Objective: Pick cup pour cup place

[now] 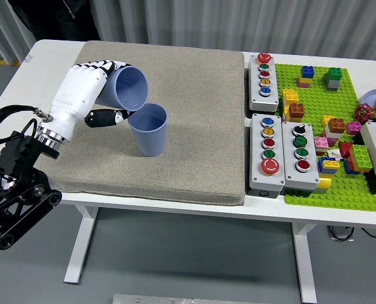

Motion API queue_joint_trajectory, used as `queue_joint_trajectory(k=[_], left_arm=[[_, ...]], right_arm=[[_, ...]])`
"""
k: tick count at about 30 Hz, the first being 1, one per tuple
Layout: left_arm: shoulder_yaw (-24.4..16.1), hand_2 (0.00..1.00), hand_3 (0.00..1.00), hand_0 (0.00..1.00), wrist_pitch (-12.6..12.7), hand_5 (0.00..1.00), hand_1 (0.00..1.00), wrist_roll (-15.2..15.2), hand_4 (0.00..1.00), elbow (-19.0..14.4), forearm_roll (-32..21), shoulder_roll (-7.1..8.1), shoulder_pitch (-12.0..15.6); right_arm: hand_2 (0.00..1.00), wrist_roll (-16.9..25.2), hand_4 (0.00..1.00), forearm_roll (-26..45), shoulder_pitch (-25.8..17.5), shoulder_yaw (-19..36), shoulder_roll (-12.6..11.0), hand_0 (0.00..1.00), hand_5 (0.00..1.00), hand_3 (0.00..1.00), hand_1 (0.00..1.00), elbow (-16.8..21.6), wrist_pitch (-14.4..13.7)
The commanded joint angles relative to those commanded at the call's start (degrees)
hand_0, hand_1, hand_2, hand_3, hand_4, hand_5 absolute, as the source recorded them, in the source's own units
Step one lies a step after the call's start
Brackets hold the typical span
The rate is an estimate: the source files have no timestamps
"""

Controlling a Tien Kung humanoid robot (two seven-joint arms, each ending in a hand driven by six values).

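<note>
A blue ribbed cup is held tipped on its side in the upper left of the frame, its mouth turned down and right over a second blue cup that stands upright on the grey mat just below it; whether the rims touch cannot be told. The left hand is clamped around the tilted cup, white fingers wrapped over its wall and the dark thumb beneath. The pouring step is judged to be in hand. Next, the cup would need to be righted and set down on bare mat. Nothing poured can be made out, and the tilted cup's far wall is hidden by the hand. The right arm is not seen.
</note>
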Motion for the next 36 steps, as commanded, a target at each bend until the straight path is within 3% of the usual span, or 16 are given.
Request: queue_joint_trajectory(k=[36], left_arm=[[2.93, 0.758, 0.683, 0.569, -0.85, 0.146, 0.604, 2.73, 0.730, -0.55, 5.78, 3.10, -1.98]], right_arm=[[0.568, 0.01, 0.002, 0.35, 0.19, -0.01, -0.07, 0.705, 0.063, 0.566, 0.634, 0.01, -0.04]])
